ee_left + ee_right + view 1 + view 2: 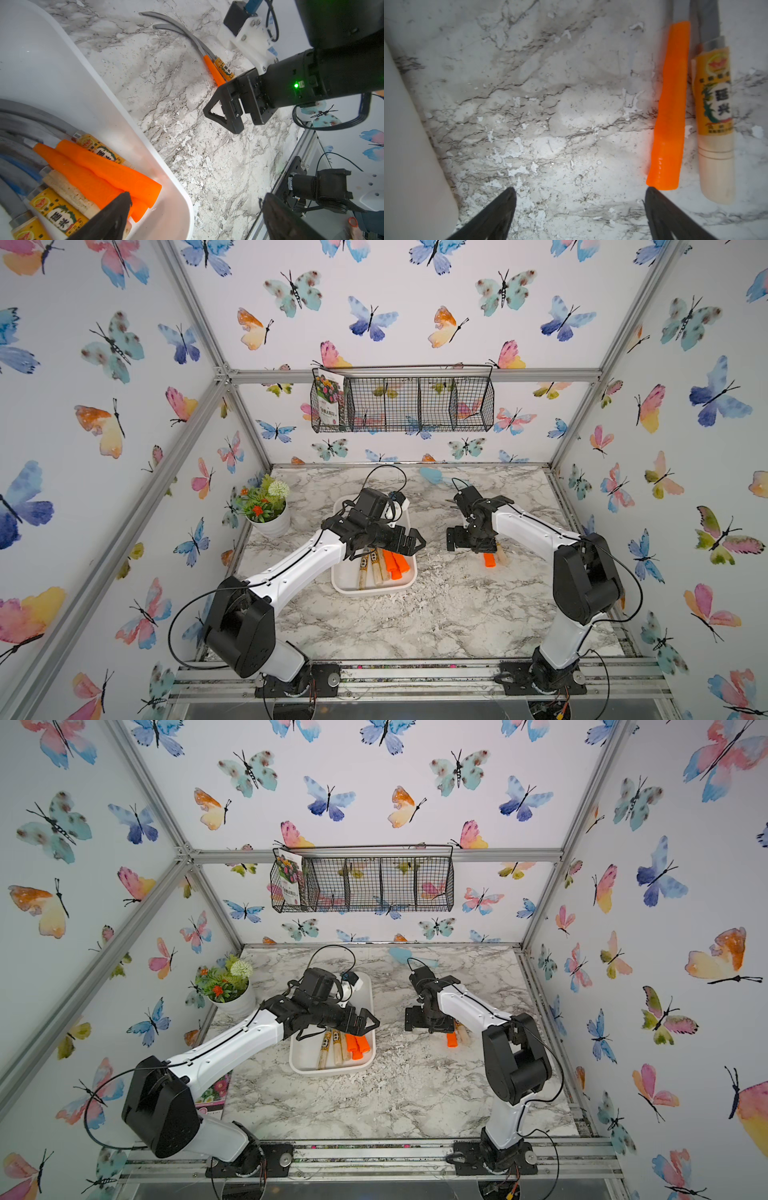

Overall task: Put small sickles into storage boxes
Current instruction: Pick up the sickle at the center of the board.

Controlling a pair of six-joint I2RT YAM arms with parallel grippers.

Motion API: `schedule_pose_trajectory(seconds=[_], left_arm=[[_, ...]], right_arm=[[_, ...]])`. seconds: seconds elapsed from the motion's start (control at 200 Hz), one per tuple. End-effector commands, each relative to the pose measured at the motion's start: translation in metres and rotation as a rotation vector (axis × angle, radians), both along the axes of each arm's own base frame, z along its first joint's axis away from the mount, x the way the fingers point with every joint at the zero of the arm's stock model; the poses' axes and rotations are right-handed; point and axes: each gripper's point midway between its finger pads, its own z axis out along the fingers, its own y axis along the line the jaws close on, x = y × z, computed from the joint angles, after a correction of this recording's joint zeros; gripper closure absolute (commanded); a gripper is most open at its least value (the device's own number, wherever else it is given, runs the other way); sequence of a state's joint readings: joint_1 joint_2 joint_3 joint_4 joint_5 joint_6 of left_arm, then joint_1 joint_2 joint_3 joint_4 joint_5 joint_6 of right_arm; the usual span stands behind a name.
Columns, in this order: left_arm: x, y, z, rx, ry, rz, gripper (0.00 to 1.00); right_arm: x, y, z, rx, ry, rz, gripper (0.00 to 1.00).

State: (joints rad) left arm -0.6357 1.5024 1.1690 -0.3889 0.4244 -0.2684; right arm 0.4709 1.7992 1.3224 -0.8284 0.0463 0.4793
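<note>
left gripper (193, 199) wide open, empty, hanging over the tray (374, 589) of sickles (108, 176). right gripper (579, 193) wide too, just beside two loose sickles (672, 104) toward the bench (415, 622)'s right edge.

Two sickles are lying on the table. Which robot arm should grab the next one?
Right, probably. The right gripper is open just beside the orange-handled sickle and the wooden-handled sickle on the table. The left gripper, also open, hangs at the white tray, farther from them.
</note>
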Motion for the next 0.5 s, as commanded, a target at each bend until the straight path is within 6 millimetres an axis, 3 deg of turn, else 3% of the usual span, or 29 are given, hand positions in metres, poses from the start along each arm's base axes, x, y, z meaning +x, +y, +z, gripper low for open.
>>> schedule_pose_trajectory(seconds=[0.0, 0.355, 0.496], left_arm=[[-0.001, -0.020, 0.005, -0.037, -0.003, -0.036, 0.02], [-0.008, -0.061, -0.012, -0.013, 0.035, -0.121, 0.02], [-0.008, -0.069, -0.015, -0.005, 0.041, -0.140, 0.02]], right_arm=[[-0.001, -0.020, -0.001, -0.041, 0.005, -0.013, 0.02], [-0.002, -0.051, -0.024, -0.050, 0.051, -0.050, 0.02], [-0.003, -0.056, -0.032, -0.045, 0.062, -0.055, 0.18]])
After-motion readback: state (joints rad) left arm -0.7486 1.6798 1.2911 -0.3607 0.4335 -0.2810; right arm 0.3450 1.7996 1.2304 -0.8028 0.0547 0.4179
